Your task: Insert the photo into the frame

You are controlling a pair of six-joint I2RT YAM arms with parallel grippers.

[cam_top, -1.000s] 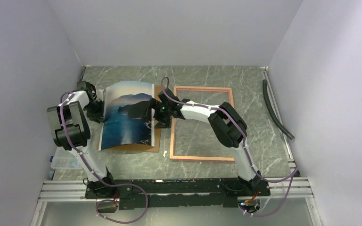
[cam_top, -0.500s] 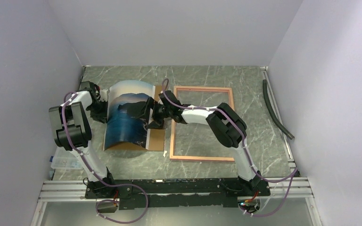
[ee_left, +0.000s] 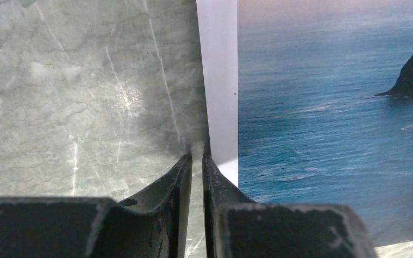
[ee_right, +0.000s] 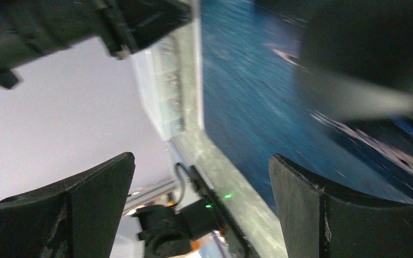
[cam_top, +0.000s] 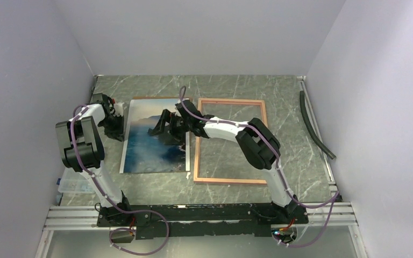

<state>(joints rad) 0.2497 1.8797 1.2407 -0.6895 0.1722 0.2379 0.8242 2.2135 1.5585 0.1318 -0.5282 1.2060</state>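
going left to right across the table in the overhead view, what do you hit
left gripper → photo → frame → black hose

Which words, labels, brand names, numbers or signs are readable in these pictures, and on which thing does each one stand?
No text can be read in any view.
The photo shows only sea, dark mountains and pale sky, with no caption or number.
The frame is plain, with no label.
The right wrist view is partly blurred, and no writing can be made out there.
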